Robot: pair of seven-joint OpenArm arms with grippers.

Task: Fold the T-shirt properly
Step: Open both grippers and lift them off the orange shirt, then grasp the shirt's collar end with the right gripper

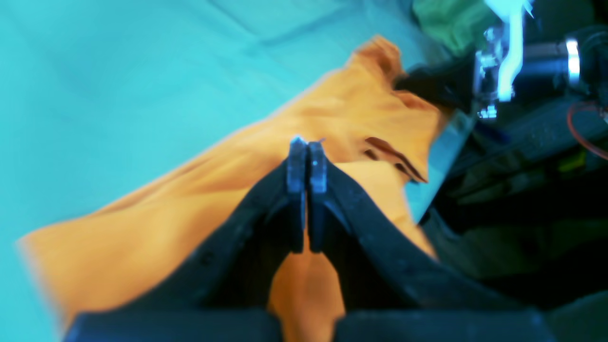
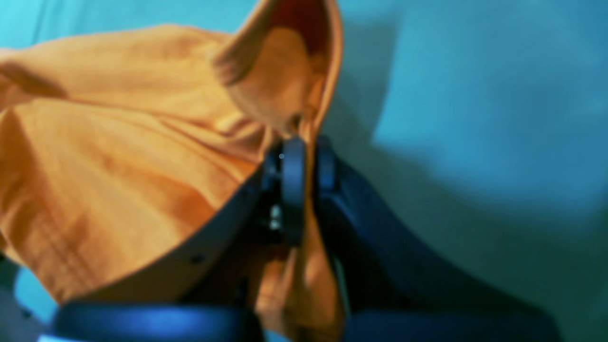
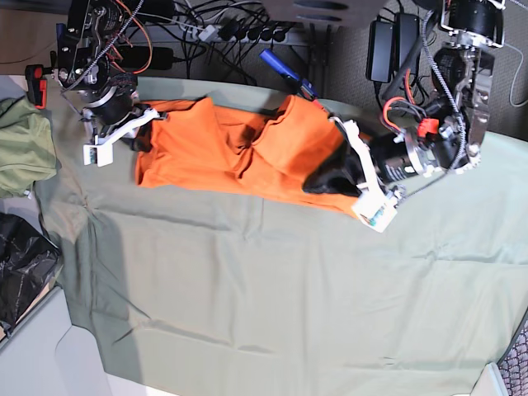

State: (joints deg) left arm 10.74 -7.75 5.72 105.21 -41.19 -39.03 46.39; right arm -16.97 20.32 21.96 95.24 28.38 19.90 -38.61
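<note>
A wide desk draped in a grey-green table cloth (image 3: 272, 297) is filling most of the base view. The large, bright orange short-sleeved fabric T-shirt (image 3: 239, 157) is lying bunched and wrinkled along the far edge of that cloth, stretched between the two arms. An olive-green garment (image 3: 21, 153) is sitting off the cloth's left edge, well apart from the shirt.

The right gripper (image 2: 304, 156) is holding one end of the shirt: in its wrist view the fingers (image 2: 292, 190) are clenched on a fold of orange fabric, which is rising in a loose peak above them. The left gripper (image 1: 308, 156) is at the shirt's other end; its fingers (image 1: 297, 190) are pressed together, with orange cloth showing below them, and it appears to be holding nothing.

The shirt is looking light, soft and limp, sagging and creasing wherever it is unsupported. It is likely to slump rather than hold shape, so hems, shoulders or corners seem the best places to be gripping it, both ends pulled taut.
</note>
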